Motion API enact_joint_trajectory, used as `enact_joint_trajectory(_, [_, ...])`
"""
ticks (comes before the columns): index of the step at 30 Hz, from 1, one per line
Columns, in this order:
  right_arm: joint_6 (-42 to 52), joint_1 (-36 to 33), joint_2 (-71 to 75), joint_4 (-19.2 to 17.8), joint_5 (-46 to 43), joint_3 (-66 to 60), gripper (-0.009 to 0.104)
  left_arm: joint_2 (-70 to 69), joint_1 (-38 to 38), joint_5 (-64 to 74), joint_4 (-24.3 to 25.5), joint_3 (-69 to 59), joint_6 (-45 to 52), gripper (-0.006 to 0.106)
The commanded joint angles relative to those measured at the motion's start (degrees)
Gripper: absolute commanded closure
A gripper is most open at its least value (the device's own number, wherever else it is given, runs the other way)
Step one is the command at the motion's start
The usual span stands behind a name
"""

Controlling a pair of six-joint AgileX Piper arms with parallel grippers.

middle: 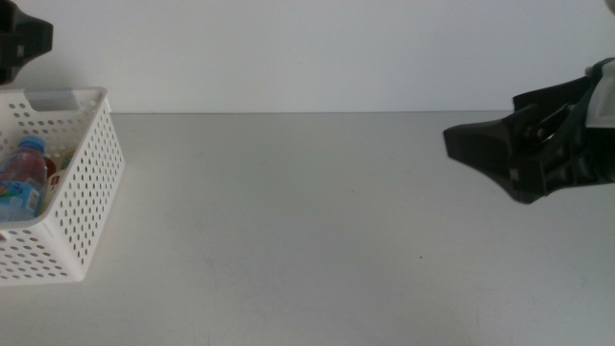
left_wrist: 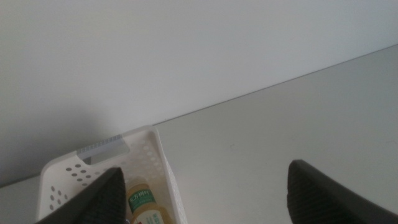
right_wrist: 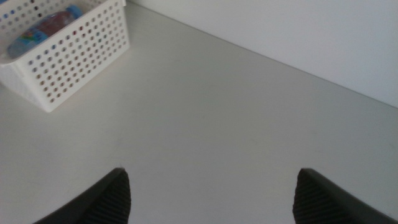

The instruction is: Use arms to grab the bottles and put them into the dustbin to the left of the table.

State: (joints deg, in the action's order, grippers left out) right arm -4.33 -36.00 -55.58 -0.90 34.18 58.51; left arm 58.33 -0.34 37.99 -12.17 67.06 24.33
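Note:
The white perforated dustbin (middle: 82, 187) stands at the table's (middle: 307, 221) left edge. Inside it lies a clear blue-capped bottle (middle: 24, 178) with a bit of red (middle: 52, 168) beside it. The left wrist view shows a yellow bottle with a green-white label (left_wrist: 143, 202) in the dustbin (left_wrist: 161, 162). My left gripper (left_wrist: 205, 168) hovers open above the bin's near wall, holding nothing. My right gripper (middle: 480, 149) hangs open and unladen over the table's right side. In its wrist view, the right gripper (right_wrist: 212, 171) faces the dustbin (right_wrist: 81, 50) and the blue-capped bottle (right_wrist: 43, 26) from afar.
A plain white wall runs behind the table. A dark part of the left arm (middle: 19, 43) shows at the top left above the bin. The tabletop between bin and right gripper is bare.

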Motion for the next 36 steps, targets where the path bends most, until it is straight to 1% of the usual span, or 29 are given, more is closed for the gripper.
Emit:
enact_joint_trajectory(1, [0.7, 4.1, 1.7, -1.1, -3.6, 1.6, 0.028, -1.4, -0.2, -4.9, -1.5, 0.4, -0.2, 0.015])
enact_joint_trajectory(4, [0.7, 11.2, 2.9, -2.0, -3.7, 1.6, 0.028, -4.3, -0.2, -5.4, -2.4, -2.4, -0.2, 0.015])
enact_joint_trajectory(6, [0.7, 16.3, 4.3, -3.5, -4.0, 1.2, 0.028, -6.7, -0.2, -6.6, -2.5, -4.6, -0.2, 0.015])
enact_joint_trajectory(8, [0.7, 20.6, 6.5, -5.3, -6.2, -0.6, 0.028, -9.4, -0.2, -8.9, -2.5, -7.7, -0.2, 0.015])
enact_joint_trajectory(10, [0.7, 23.5, 9.0, -6.7, -8.7, -3.4, 0.028, -12.0, -0.2, -12.1, -2.6, -10.8, -0.2, 0.015])
enact_joint_trajectory(12, [0.7, 25.8, 12.6, -6.8, -11.1, -7.4, 0.028, -15.4, -0.2, -14.9, -2.5, -14.7, -0.2, 0.015])
enact_joint_trajectory(16, [0.7, 27.2, 21.5, -6.5, -13.8, -16.1, 0.028, -23.0, -0.2, -19.5, -2.5, -22.3, -0.2, 0.015])
enact_joint_trajectory(22, [0.7, 27.9, 35.4, -6.5, -14.1, -30.0, 0.028, -35.4, -0.2, -22.0, -2.5, -33.1, -0.2, 0.015])
enact_joint_trajectory(27, [0.7, 30.1, 47.1, -6.3, -14.3, -40.4, 0.028, -44.8, -0.2, -25.9, -2.5, -43.9, -0.2, 0.015])
enact_joint_trajectory(33, [0.7, 32.7, 56.5, -5.8, -14.3, -49.5, 0.028, -55.0, -0.2, -27.2, -2.5, -55.5, -0.2, 0.015])
enact_joint_trajectory(36, [0.7, 33.3, 57.6, -5.7, -14.5, -52.4, 0.028, -58.4, -0.2, -27.2, -2.5, -59.6, -0.2, 0.015])
